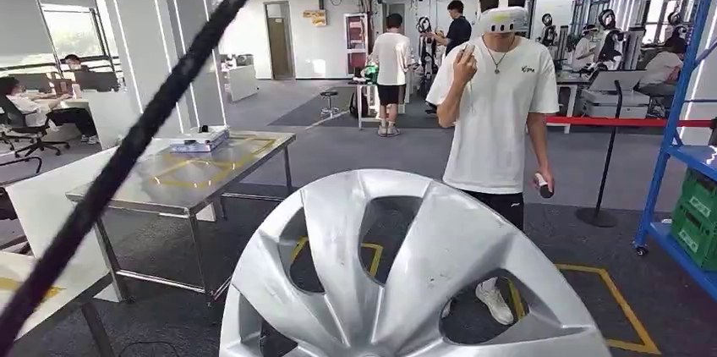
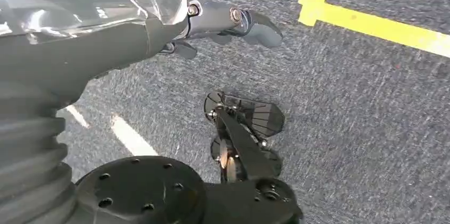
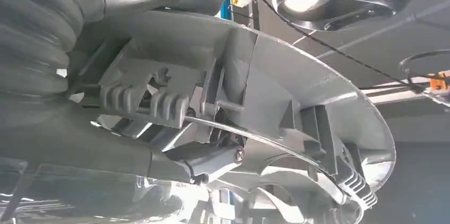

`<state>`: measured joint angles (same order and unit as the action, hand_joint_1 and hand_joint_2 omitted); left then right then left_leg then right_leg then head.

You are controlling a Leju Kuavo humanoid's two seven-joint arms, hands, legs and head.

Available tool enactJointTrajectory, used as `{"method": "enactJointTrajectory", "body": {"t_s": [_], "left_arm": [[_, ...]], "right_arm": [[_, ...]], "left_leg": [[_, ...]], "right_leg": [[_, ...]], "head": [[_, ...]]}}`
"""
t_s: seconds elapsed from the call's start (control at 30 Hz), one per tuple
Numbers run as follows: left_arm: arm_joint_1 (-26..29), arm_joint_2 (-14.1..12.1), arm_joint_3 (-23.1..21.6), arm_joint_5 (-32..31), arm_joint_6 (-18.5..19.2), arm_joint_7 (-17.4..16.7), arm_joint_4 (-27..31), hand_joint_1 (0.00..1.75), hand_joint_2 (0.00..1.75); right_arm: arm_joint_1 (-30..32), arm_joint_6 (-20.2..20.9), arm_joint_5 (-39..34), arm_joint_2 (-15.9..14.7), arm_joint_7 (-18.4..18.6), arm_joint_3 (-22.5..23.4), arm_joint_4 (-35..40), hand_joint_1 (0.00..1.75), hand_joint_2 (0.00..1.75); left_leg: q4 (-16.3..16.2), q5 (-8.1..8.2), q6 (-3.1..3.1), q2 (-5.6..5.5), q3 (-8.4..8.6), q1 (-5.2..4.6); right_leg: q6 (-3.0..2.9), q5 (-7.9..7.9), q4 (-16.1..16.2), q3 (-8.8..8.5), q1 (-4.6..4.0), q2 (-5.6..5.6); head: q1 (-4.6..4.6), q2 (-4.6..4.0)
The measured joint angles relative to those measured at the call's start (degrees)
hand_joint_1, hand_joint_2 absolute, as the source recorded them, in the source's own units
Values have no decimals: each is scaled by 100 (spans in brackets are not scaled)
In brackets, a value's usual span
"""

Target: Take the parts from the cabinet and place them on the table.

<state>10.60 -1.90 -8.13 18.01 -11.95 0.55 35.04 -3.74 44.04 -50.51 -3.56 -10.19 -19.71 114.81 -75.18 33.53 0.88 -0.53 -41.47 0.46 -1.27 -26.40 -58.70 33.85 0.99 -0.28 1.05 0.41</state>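
Right up close, a silver wheel cover (image 1: 406, 277) fills the near view, gripped at its rim by the right hand (image 3: 207, 157). Left hand (image 2: 223, 22) hangs released over the floor. Carrying step, I judge; next comes turning left toward the steel table (image 1: 190, 175).

A robotics lab in an open industrial hall.

Grey carpet floor (image 1: 355, 154) carried yellow tape outlines (image 1: 630, 310). A steel table (image 1: 190, 175) stood at left centre, blue shelving (image 1: 676, 137) with green crates (image 1: 697, 217) at the right edge. A person in a headset (image 1: 499, 112) held controllers at centre, humanoid robots (image 1: 604, 35) lined the upper right, and desk workers (image 1: 34, 107) sat far left.
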Motion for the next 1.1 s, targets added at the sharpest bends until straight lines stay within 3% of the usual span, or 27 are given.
{"method": "enactJointTrajectory", "body": {"t_s": [0.03, 0.1, 0.13, 0.17, 0.27, 0.3, 0.33, 0.37, 0.4, 0.43, 0.47, 0.5, 0.53, 0.6, 0.63, 0.67, 0.77, 0.8, 0.83, 0.87, 0.9, 0.93, 0.97, 1.0, 1.03, 1.1], "left_arm": [[6, 9, 33, -42, 20, -9, 9, 0, 175], [7, 15, 101, -110, 50, -24, 44, 0, 175], [-1, 15, 149, -169, 63, -44, 57, 0, 175], [-2, 24, 190, -210, 68, -50, 75, 0, 175], [21, 31, 313, -322, 87, -61, 92, 0, 175], [26, 39, 352, -346, 101, -66, 105, 0, 175], [29, 72, 374, -365, 103, -64, 123, 0, 175], [16, 74, 407, -370, 105, -64, 131, 0, 175], [12, 79, 424, -370, 109, -64, 131, 0, 175], [16, 85, 444, -381, 118, -64, 131, 0, 175], [19, 96, 466, -387, 118, -64, 131, 0, 175], [21, 105, 483, -398, 120, -64, 131, 0, 175], [20, 120, 501, -413, 135, -64, 131, 0, 175], [16, 147, 516, -433, 157, -64, 131, 0, 175], [15, 151, 533, -438, 162, -64, 131, 0, 175], [14, 153, 560, -440, 162, -66, 131, 0, 175], [47, 166, 612, -497, 168, -66, 125, 0, 175], [54, 166, 643, -510, 175, -66, 125, 0, 175], [57, 188, 656, -527, 175, -66, 125, 0, 175], [45, 186, 662, -540, 175, -66, 125, 0, 175], [33, 186, 680, -540, 173, -66, 123, 0, 175], [32, 190, 695, -540, 173, -66, 125, 0, 175], [39, 199, 702, -540, 173, -66, 123, 0, 175], [47, 208, 706, -540, 173, -66, 123, 0, 175], [49, 208, 708, -540, 173, -66, 123, 0, 175], [46, 208, 732, -540, 170, -66, 123, 0, 175]], "right_arm": [[-4, 0, -4, 0, 9, 2, 0, 175, 175], [-6, 0, -9, 2, 13, 2, 0, 175, 175], [-7, 0, -9, 9, 22, 2, 0, 175, 175], [-10, 0, -9, 11, 24, 4, 0, 175, 175], [-11, 0, 22, 22, 29, 0, 0, 175, 175], [-15, 0, 26, 26, 29, 2, 0, 175, 175], [-20, 0, 31, 26, 29, 2, 0, 175, 175], [-41, 0, 31, 24, 26, 4, 0, 175, 175], [-41, 0, 31, 24, 26, 6, -2, 175, 175], [-37, 2, 33, 24, 29, 4, -2, 175, 175], [-37, 0, 39, 24, 31, 0, -13, 175, 175], [-37, 2, 44, 22, 31, 0, -22, 175, 175], [-40, 2, 48, 22, 31, 2, -24, 175, 175], [-57, 2, 61, 22, 31, 0, -24, 175, 175], [-79, 2, 66, 22, 33, 0, -26, 175, 175], [-82, 7, 68, 28, 33, -7, -31, 175, 175], [-94, 13, 70, 33, 31, -11, -39, 175, 175], [-108, 13, 70, 35, 31, -9, -44, 175, 175], [-113, 13, 70, 50, 31, -7, -44, 175, 175], [-112, 15, 68, 63, 22, -7, -44, 175, 175], [-112, 15, 64, 68, 22, -7, -44, 175, 175], [-110, 15, 66, 66, 22, -7, -46, 175, 175], [-107, 15, 70, 66, 22, -7, -55, 175, 175], [-104, 15, 72, 66, 24, -9, -68, 175, 175], [-104, 15, 72, 66, 24, -9, -72, 175, 175], [-107, 17, 72, 70, 22, -9, -72, 175, 175]], "left_leg": [[353, -221, -15, 10, 163, 1], [1380, -691, -72, 35, 683, -11], [1679, -662, -103, 84, 836, -48], [1703, -664, -120, 79, 818, -73], [1736, -682, -181, 56, 816, -108], [1861, -763, -234, 46, 928, -28], [1908, -779, -256, 35, 958, -49], [1902, -803, -293, 30, 955, -49], [1902, -802, -292, 11, 953, -49], [1901, -801, -291, -9, 950, -52], [1897, -800, -291, -35, 947, -51], [1896, -800, -289, -75, 948, -47], [1892, -797, -281, -122, 953, -41], [1844, -772, -236, -240, 953, -24], [1790, -748, -196, -276, 914, -22], [1728, -715, -150, -322, 868, -65], [1753, -741, -94, -374, 838, -17], [1722, -713, -70, -377, 834, 2], [1589, -615, -41, -218, 760, -7], [1307, -442, -17, -111, 634, 3], [816, -206, 5, -40, 400, 20], [341, -18, 18, -11, 162, 27], [13, 69, 23, 1, -7, 29], [-56, 31, 20, 12, -59, 29], [133, -110, 9, 20, 15, 28], [1095, -585, -41, 122, 506, 8]], "right_leg": [[0, -1, 0, -8, -3, 0], [2, -2, 2, -29, -10, 1], [7, -3, 1, -25, -21, 1], [33, -7, -2, -7, -47, 1], [117, 10, 33, -22, -17, -18], [140, -19, -14, 27, -31, -29], [131, -112, -172, 77, -33, -13], [94, -309, -543, 254, -25, 1], [74, -486, -990, 459, -22, 4], [78, -636, -1447, 684, -15, 8], [107, -691, -1725, 826, -8, 8], [149, -640, -1712, 835, 9, 8], [213, -492, -1422, 694, 29, 9], [331, -84, -350, 153, 79, 73], [323, -49, -22, 14, 114, 244], [244, -25, -16, -22, 84, 178], [142, -16, -30, -5, 25, 107], [101, 0, -7, -14, 89, 64], [72, -4, -7, -25, 77, 35], [47, -14, -7, -28, 73, 6], [39, -18, -8, -26, 54, -33], [32, -23, -9, -23, 38, -83], [27, -28, -10, -20, 30, -121], [25, -32, -10, -22, 19, -167], [23, -35, -10, -25, 11, -206], [18, -44, -9, -47, -5, -290]], "head": [[2, -2], [2, -2], [-2, -2], [0, -2], [2, -2], [4, 0], [-2, -2], [-11, -2], [-24, 0], [-24, -2], [-20, 0], [-26, -2], [-26, -2], [-33, -2], [-44, -2], [-41, -2], [-28, 0], [-31, 0], [-20, 0], [-4, -2], [2, -2], [-2, -2], [2, -2], [2, -2], [2, -2], [4, -2]]}}
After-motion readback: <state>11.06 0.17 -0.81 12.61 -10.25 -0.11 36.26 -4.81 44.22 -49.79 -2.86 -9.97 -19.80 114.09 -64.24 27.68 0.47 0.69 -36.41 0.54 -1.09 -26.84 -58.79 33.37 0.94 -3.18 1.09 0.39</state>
